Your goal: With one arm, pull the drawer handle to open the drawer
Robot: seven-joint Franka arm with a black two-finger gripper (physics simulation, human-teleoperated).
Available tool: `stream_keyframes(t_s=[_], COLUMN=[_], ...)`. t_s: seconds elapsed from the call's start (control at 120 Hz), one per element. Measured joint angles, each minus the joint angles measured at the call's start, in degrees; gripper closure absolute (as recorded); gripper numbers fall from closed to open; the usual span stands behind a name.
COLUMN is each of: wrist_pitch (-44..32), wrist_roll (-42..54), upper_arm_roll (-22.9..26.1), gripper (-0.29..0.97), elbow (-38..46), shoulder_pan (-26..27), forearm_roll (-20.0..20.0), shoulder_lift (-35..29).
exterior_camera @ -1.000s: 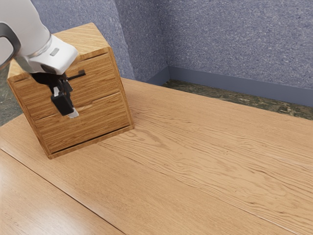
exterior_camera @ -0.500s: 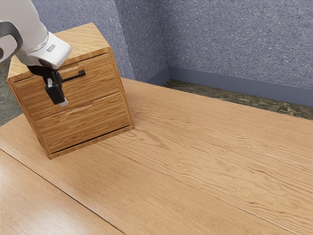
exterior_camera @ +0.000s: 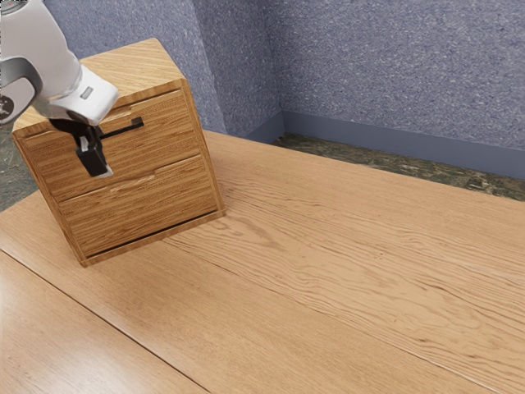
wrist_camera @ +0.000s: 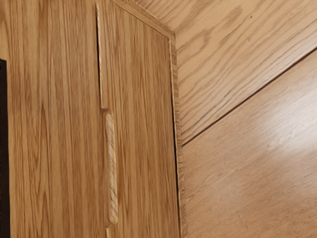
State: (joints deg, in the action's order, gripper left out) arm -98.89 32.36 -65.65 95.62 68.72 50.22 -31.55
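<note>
Just beside drawer handle [exterior_camera: 123, 129], jaws hover.

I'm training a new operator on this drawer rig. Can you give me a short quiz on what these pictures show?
1. True or false: the cabinet stands on the floor.
2. The black handle is mounted on: A) the upper drawer; B) the lower drawer; C) the cabinet's top.
3. Fill in: the gripper hangs by the handle's end toward the exterior view's ____.

Key: 1 false, it stands on the wooden table; 2 A; 3 left.
</note>
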Motion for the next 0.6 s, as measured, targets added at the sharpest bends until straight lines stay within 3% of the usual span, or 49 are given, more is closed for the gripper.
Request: stream_keyframes(t_s=[0.6], wrist_pitch=[-8.8], wrist_roll=[-0.1], upper_arm_roll=[-5.4], gripper=[0.0], elbow=[-0.2], shoulder_pan=[3.1], forearm_roll=[3.1], shoulder_lift=[-1.8])
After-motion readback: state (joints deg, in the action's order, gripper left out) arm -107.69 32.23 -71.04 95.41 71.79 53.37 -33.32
